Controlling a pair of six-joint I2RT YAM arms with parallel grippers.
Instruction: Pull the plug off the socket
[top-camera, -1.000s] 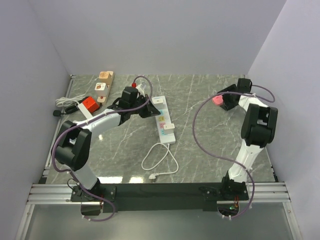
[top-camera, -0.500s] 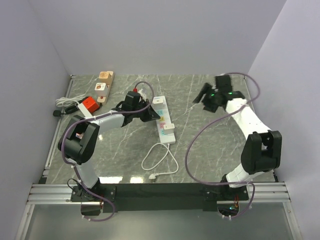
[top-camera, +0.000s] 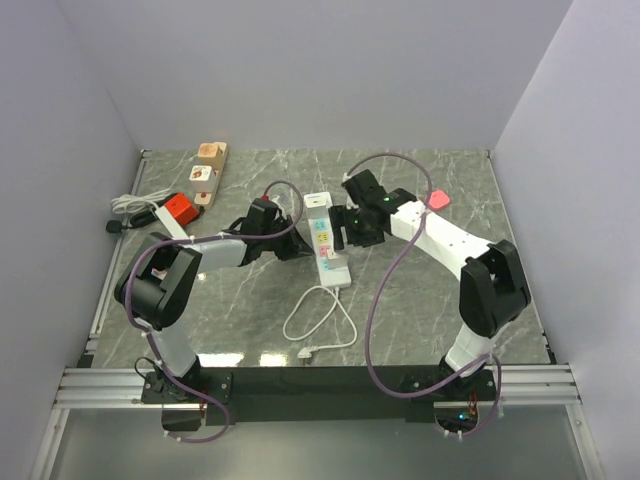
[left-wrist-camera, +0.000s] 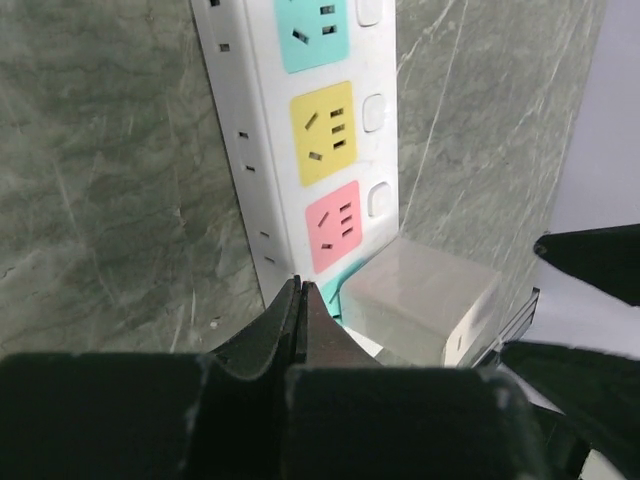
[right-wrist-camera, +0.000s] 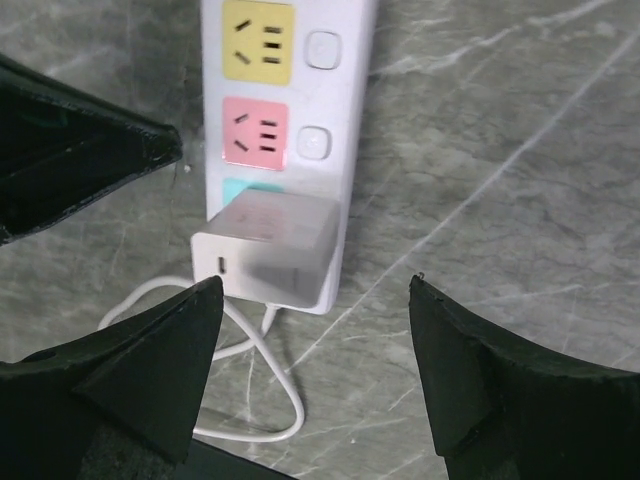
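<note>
White charger plug (right-wrist-camera: 268, 245) sits in end socket of power strip (right-wrist-camera: 340, 100), next to pink outlet; R gripper (right-wrist-camera: 315, 285) spread wide, still above and short of plug, fingers not yet around it; L gripper (left-wrist-camera: 298, 292) pressed together, tips at strip's long edge, just beside plug; small black plug (top-camera: 113, 226) lies far left, well apart from both.

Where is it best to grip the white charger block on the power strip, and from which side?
Its two flat opposite sides, coming from above: the charger block stands proud of the power strip, and the open right gripper is still approaching it.
</note>
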